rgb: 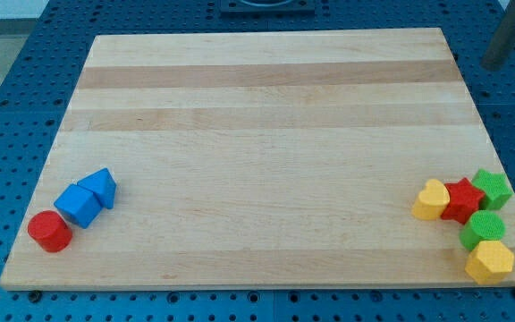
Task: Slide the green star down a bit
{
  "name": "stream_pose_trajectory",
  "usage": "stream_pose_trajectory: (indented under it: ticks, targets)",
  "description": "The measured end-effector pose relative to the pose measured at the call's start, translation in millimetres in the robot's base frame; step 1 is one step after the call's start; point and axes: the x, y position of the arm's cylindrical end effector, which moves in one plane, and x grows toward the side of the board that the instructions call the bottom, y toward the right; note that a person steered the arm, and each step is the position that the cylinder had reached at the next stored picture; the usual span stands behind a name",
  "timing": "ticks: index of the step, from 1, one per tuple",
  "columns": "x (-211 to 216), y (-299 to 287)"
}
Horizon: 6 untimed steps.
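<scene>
Yellow hexagon lowest, green star above beside red star, my tip well above; hand state untellable.

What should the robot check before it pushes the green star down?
1. Green star found, at the view's right edge: ok.
2. My tip in view: ok; a grey rod shows at the top right, its lower end in view.
3. Path below the star free: not ok; the green cylinder sits right under it.
4. Star free of neighbours: not ok; the red star touches it.
5. Board room below: cannot tell; the yellow hexagon sits near the edge.
</scene>
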Motion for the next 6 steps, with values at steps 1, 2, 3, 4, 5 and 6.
stream_pose_trajectory:
  ticks: [1, 2, 3, 4, 5, 6]
  targets:
    - [27.6, -0.4]
    - [57.0, -2.5]
    - [103.2, -5.7]
    - [103.2, -5.7]
    - [105.1, -9.4]
    - [142.6, -54.5]
